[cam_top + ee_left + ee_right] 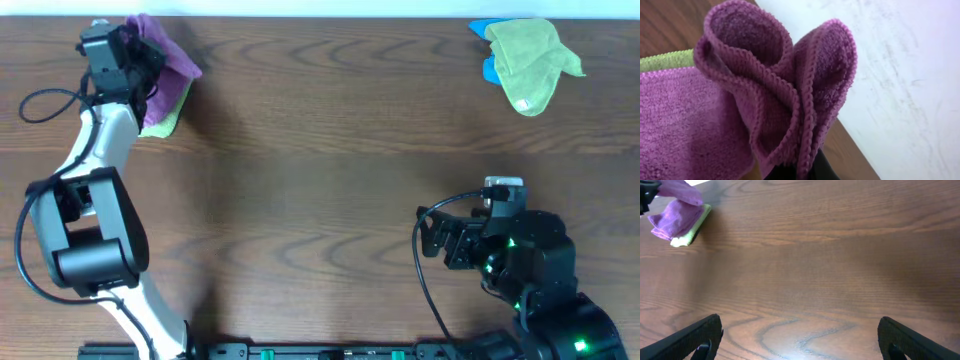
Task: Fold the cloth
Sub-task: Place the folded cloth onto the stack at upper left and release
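Note:
The lilac-purple cloth (168,55) lies bunched at the back left corner of the table, on top of a yellow-green cloth (160,122). My left gripper (148,62) is shut on a gathered fold of the cloth (775,90), whose stitched edges stand up in loops right in front of the left wrist camera. Only a dark bit of the left gripper (812,169) shows beneath the fabric. My right gripper (435,240) hovers at the front right, far from the cloth (675,210). The right gripper (800,340) is open, with bare table between its fingers.
A second yellow-green cloth (530,60) lies on a bright blue cloth (487,50) at the back right. The table's back edge runs just behind the purple cloth, with a white surface (900,75) beyond it. A black cable (45,100) loops beside the left arm.

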Action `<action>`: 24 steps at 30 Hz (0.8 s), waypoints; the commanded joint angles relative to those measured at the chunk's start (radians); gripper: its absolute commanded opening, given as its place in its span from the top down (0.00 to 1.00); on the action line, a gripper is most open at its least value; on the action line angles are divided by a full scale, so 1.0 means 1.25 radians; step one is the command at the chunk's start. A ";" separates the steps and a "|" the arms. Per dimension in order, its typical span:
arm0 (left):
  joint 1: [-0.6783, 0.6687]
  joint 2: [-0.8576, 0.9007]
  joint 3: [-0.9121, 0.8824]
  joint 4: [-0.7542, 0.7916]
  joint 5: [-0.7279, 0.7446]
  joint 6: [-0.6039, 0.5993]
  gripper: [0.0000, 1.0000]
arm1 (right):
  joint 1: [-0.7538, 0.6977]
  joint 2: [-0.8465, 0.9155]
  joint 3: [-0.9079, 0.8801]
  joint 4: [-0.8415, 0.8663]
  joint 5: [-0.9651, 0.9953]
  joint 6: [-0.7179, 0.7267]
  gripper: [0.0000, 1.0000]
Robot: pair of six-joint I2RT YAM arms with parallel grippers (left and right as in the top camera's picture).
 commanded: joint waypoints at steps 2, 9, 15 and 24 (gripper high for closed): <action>0.003 0.003 0.020 0.002 -0.009 0.031 0.94 | -0.007 -0.003 -0.005 0.001 0.011 0.012 0.01; 0.006 0.003 0.020 -0.048 -0.032 0.062 0.94 | -0.007 -0.003 -0.005 0.001 0.011 0.012 0.01; 0.027 0.003 0.020 -0.100 -0.032 0.063 0.94 | -0.007 -0.003 -0.005 0.001 0.011 0.012 0.01; 0.067 0.003 0.020 -0.157 -0.029 0.109 0.94 | -0.007 -0.003 -0.005 0.001 0.011 0.012 0.01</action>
